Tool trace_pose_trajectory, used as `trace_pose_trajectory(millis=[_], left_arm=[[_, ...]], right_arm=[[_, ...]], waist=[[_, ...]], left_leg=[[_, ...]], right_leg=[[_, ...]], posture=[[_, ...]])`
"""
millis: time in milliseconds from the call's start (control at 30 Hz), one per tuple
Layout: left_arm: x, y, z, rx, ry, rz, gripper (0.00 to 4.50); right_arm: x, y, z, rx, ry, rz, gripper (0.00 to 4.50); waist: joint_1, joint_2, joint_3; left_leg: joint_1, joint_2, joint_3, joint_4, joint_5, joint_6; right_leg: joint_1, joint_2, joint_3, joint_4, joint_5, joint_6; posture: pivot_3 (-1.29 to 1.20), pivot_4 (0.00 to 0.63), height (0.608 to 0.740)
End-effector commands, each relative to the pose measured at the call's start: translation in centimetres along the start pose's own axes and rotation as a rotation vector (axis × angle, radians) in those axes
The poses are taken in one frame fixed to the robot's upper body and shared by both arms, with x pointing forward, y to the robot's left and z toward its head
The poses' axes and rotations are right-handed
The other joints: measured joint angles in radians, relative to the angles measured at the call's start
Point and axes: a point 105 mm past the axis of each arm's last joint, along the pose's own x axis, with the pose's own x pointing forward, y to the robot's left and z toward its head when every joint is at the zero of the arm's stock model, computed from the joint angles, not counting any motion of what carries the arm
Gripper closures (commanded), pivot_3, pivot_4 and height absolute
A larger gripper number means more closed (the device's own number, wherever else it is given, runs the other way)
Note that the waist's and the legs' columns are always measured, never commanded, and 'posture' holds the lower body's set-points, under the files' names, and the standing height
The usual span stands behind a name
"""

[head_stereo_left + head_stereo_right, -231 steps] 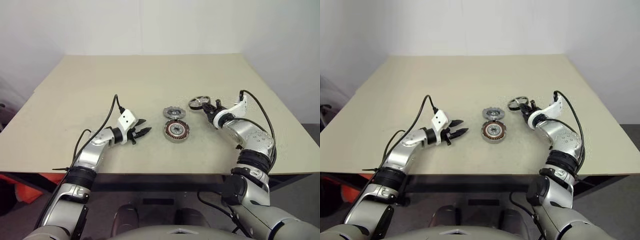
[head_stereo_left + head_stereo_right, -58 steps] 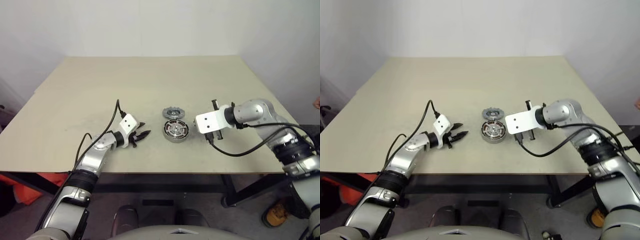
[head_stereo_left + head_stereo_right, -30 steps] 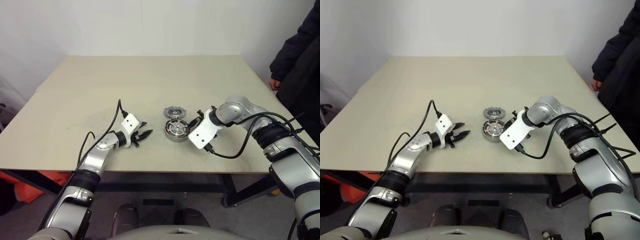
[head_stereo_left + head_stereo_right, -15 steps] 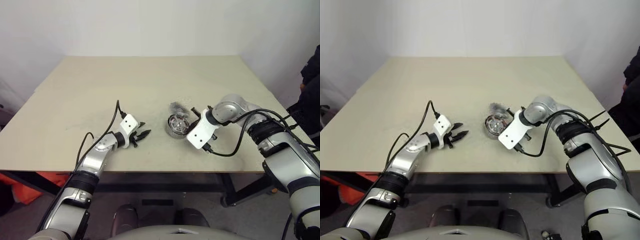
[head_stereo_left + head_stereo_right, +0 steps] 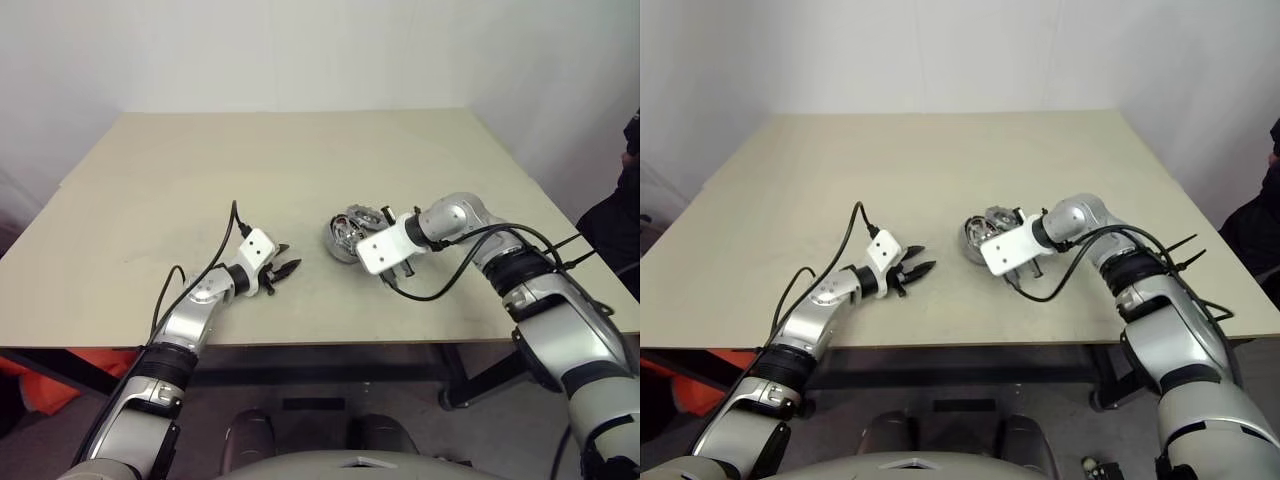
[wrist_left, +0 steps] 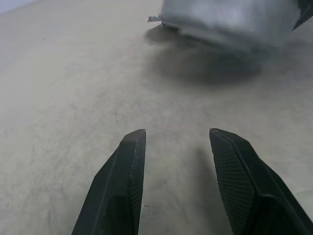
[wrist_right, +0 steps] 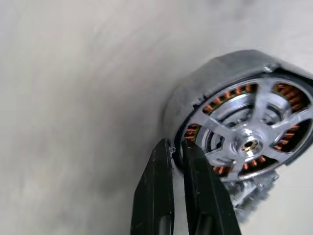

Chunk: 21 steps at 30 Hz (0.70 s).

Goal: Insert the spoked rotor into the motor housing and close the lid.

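The motor housing (image 5: 343, 233), a grey cup with copper windings, stands tilted near the table's middle. The shiny spoked rotor (image 7: 249, 144) sits inside it over the windings. My right gripper (image 7: 175, 147) is shut on the housing's wall (image 7: 205, 78), one finger inside the rim and one outside. The notched grey lid (image 5: 362, 213) lies against the housing's far side, partly hidden. To the left of the housing, my left gripper (image 5: 288, 268) hovers low over the table, open and holding nothing; the left wrist view shows the housing (image 6: 230, 19) ahead of it.
The beige table (image 5: 300, 150) stretches bare behind and to both sides of the parts. A person in dark clothing (image 5: 622, 215) stands at the right edge of the view, beyond the table's right side.
My right gripper has shut on the housing's wall and rolled, tipping the housing and shifting it slightly left. The person has drawn back to the right. The left arm has not moved.
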Motion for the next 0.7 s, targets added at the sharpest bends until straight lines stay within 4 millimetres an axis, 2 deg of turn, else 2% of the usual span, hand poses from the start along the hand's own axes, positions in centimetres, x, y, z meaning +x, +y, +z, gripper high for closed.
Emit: trace_pose_trajectory(millis=[33, 300, 700], left_arm=[[-0.7, 1.0, 1.0, 0.018, -0.043, 0.047, 2.31], [-2.7, 2.4, 0.4, 0.019, -0.025, 0.123, 2.31], [-6.7, 3.2, -0.7, 0.01, 0.011, 0.264, 2.31]], right_arm=[[-2.7, -2.3, 3.2, 0.125, -0.118, -0.079, 4.49], [-2.4, -1.7, 5.4, 0.335, -0.164, -0.023, 4.49], [1.5, -3.1, 6.2, 0.55, -0.148, 0.004, 4.49]], waist=[[0.004, 0.0, 0.0], [0.019, 0.0, 0.0], [0.023, 0.0, 0.001]], left_leg=[[0.0, 0.0, 0.0, 0.0, 0.0, 0.0], [0.002, 0.0, 0.0, 0.0, 0.001, -0.001], [0.002, 0.001, -0.001, -0.002, 0.001, -0.003]], right_leg=[[0.0, 0.0, 0.0, 0.0, 0.0, 0.0], [0.001, 0.0, 0.0, 0.0, 0.0, 0.0], [0.0, 0.0, 0.0, -0.001, -0.001, 0.0]], posture=[[0.0, 0.0, 0.74], [0.0, 0.0, 0.74], [0.0, 0.0, 0.74]])
